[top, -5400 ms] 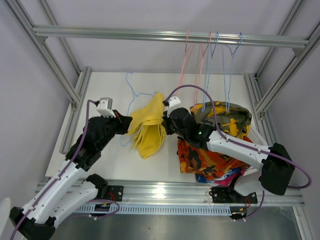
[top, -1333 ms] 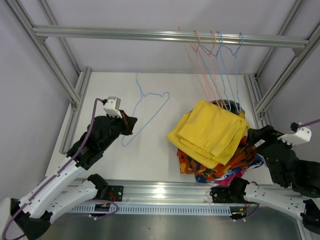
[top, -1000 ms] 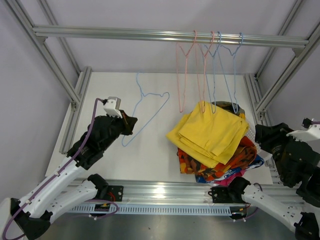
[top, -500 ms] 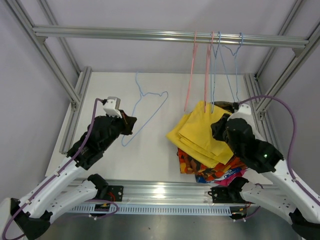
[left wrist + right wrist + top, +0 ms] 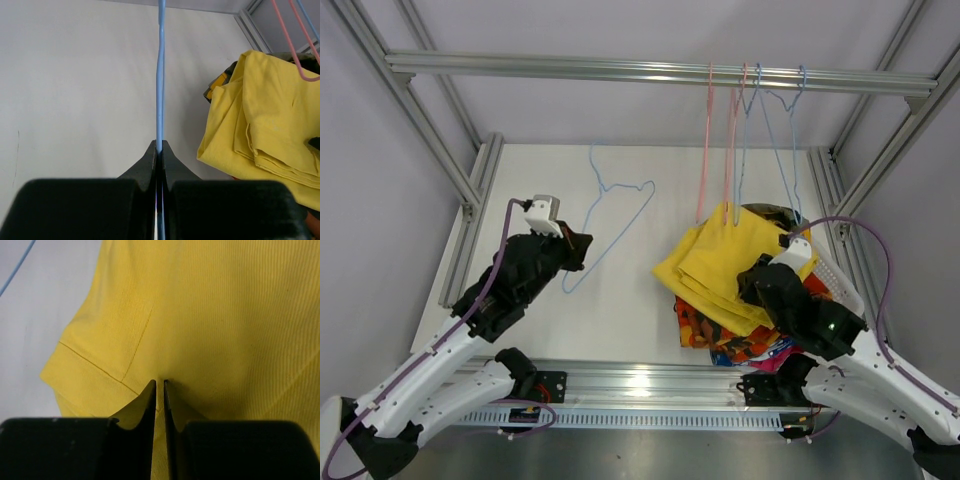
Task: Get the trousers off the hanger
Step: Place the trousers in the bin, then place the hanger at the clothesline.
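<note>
The plain yellow trousers [image 5: 715, 262] lie on top of a pile at the right; they also show in the left wrist view [image 5: 270, 115] and fill the right wrist view [image 5: 225, 305]. Under them are the orange-red patterned [image 5: 705, 325], camouflage [image 5: 770, 212] and magenta [image 5: 772, 357] garments. My left gripper [image 5: 575, 250] [image 5: 160, 144] is shut on the wire of a bare blue hanger [image 5: 610, 215] [image 5: 161, 75] held over the table. My right gripper [image 5: 750, 285] [image 5: 160, 381] is shut, with its tips against the yellow cloth. No cloth is visibly pinched.
Pink hangers [image 5: 708, 140] and blue hangers [image 5: 770, 130] hang bare from the overhead rail [image 5: 620, 68], just above the pile. Frame posts [image 5: 470, 190] line both sides of the white table [image 5: 520, 180]. A pink hanger [image 5: 295, 55] dangles over the yellow cloth.
My right arm swung in from the far right and came down onto the yellow trousers. The hangers on the rail swung and are still swaying. My left arm kept still with the blue hanger.
</note>
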